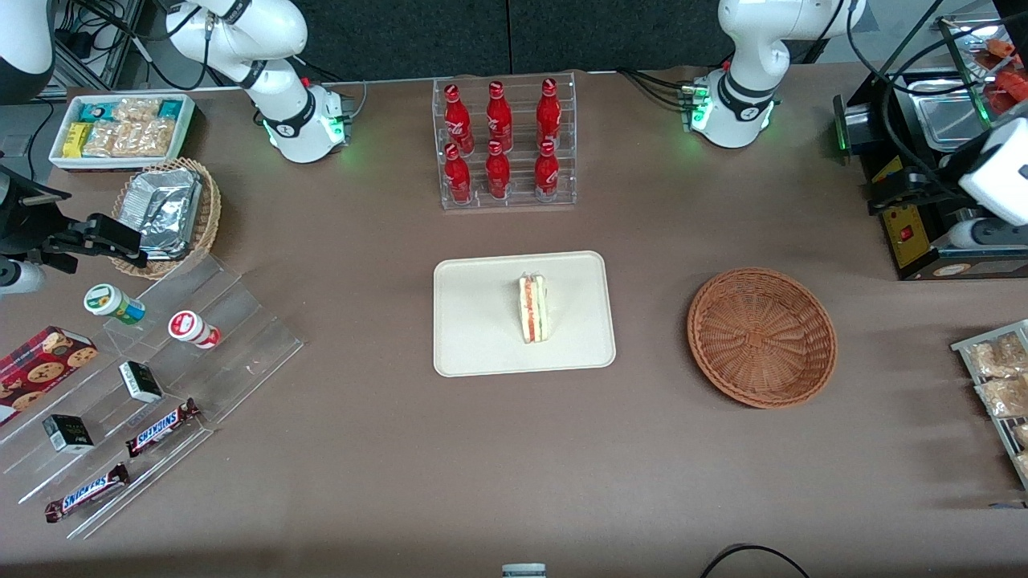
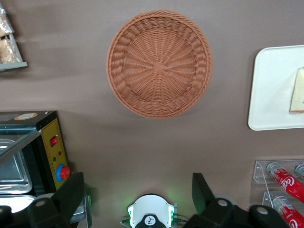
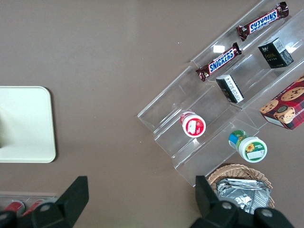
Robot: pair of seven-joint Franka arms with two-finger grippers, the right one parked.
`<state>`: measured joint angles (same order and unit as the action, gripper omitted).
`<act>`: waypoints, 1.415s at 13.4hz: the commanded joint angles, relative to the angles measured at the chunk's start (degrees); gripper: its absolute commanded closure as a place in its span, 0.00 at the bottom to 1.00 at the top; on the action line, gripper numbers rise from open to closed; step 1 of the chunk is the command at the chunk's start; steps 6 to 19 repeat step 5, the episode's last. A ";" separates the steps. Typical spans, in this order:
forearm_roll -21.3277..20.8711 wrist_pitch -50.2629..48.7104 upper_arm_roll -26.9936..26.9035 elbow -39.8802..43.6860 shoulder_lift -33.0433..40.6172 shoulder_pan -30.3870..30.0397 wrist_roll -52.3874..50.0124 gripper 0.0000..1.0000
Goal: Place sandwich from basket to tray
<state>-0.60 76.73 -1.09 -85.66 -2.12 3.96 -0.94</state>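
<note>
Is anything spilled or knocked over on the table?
Nothing looks spilled or knocked over. The sandwich sits on the tray, the basket holds nothing, and the open gripper hangs high above the table, farther from the front camera than the basket.

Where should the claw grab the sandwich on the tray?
Probably from above, pinching the two flat bread faces of the sandwich. It stands on edge on the tray, filling stripe up, so the faces are free. The open claw is moving high above the table, by the oven.
</note>
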 commanded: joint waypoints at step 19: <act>-0.28 -2.64 2.05 0.32 0.45 -1.50 -0.56 0.00</act>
